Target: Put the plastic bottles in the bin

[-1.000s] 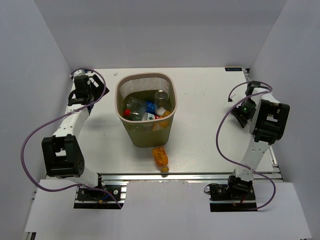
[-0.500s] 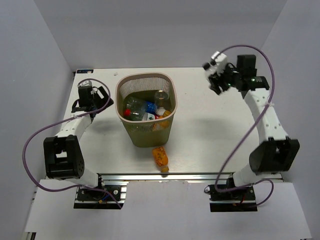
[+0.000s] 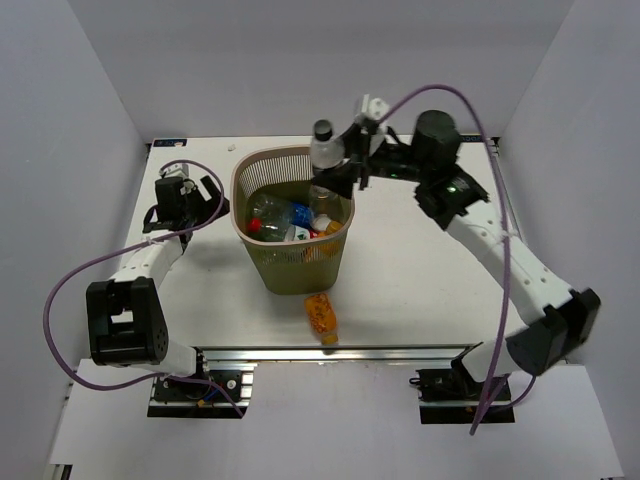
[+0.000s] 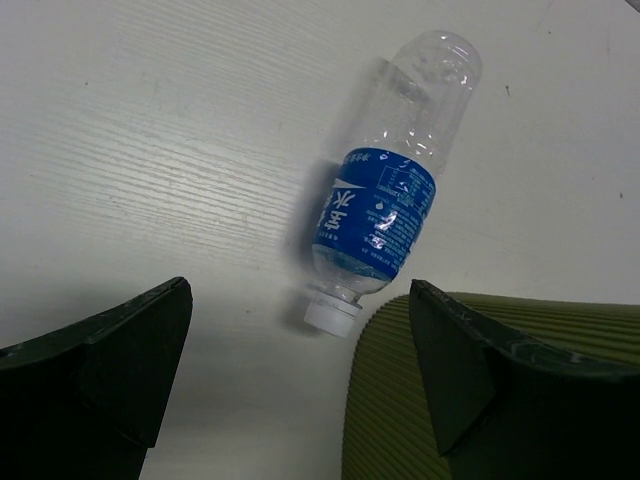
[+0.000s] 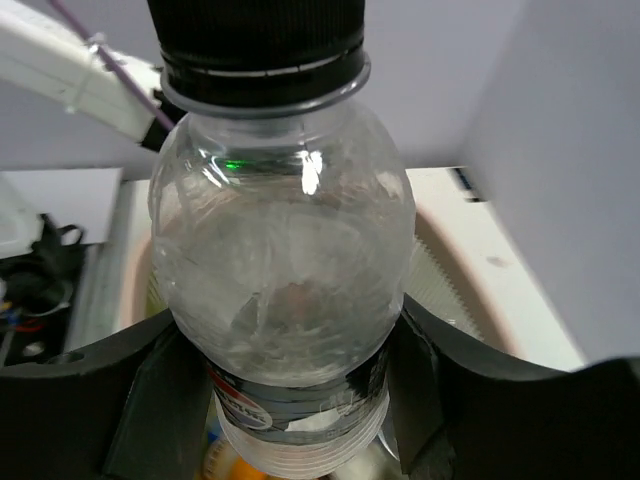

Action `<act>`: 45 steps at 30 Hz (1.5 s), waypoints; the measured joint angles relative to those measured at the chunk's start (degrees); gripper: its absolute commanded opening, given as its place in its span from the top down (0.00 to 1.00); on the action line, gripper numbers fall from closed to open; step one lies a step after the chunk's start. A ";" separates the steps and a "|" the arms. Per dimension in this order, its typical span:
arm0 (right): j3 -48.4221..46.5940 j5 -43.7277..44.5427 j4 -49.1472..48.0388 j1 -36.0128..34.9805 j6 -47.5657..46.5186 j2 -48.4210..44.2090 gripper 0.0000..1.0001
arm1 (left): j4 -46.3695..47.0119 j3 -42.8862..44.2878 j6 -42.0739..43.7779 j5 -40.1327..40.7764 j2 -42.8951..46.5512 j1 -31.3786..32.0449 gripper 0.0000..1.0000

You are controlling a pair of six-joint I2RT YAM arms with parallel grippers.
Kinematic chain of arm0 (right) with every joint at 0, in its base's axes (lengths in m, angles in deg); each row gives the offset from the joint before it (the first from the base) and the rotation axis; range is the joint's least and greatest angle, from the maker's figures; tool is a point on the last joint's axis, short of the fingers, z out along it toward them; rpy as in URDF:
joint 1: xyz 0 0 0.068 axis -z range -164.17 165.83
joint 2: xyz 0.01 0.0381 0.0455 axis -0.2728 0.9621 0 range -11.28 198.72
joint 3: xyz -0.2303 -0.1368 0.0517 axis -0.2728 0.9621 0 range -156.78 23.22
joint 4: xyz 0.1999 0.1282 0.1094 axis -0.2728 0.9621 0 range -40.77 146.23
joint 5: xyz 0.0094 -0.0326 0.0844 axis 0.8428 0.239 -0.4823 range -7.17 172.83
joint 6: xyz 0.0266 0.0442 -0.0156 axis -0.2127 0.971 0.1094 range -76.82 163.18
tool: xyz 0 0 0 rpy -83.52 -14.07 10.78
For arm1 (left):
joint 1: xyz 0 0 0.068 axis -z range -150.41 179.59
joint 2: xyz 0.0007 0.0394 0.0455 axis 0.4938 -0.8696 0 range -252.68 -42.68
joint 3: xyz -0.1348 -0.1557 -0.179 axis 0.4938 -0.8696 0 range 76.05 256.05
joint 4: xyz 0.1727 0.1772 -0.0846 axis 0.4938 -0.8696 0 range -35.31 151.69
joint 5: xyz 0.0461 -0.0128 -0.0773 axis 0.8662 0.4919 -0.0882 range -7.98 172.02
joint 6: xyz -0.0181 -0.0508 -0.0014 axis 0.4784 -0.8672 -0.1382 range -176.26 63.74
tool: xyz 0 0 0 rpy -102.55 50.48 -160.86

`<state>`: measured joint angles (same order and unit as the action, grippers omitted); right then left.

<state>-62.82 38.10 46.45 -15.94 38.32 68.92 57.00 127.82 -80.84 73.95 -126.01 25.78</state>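
1. Holding a clear bottle (image 5: 285, 270) in the right gripper (image 3: 338, 162), clamped on either side of its lower body, with the cap end pointing up.
2. Hanging that bottle high over the far rim of the bin (image 3: 290, 265), above the opening or very near its edge; hard to say which from the overhead view.
3. Judging this as the drop step: brought to the bin, not yet let go.
4. Counting as done: several bottles (image 3: 285, 215) piled inside the bin, with a red cap and a blue label showing among them; no sure count through the heap.
5. Counting as left, besides the held one:
   - an orange bottle (image 3: 320, 313) lying on the table (image 3: 420, 270) just in front of the bin;
   - a clear blue-labelled bottle (image 4: 385, 215) lying on its side beside the bin wall, white cap towards the wrist camera, seen only from the left wrist.
6. Keeping the left gripper (image 4: 298, 345) spread wide and empty, above the table, with the blue-labelled bottle ahead of the fingers and not touched.
7. Reckoning the job well past halfway: most in, one in the air, two on the table.
8. Calling next, probably, for a release squarely over the mouth, not the rim, lest the bottle glance off and roll.
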 measured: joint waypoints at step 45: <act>26.49 24.11 -2.29 -2.10 -4.26 -22.36 0.11 | -10.49 27.82 12.11 -8.26 -33.42 7.69 0.48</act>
<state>-36.33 62.20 44.15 -18.04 34.06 46.56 46.51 155.64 -68.73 65.68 -159.43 33.47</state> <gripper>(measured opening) 0.895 0.680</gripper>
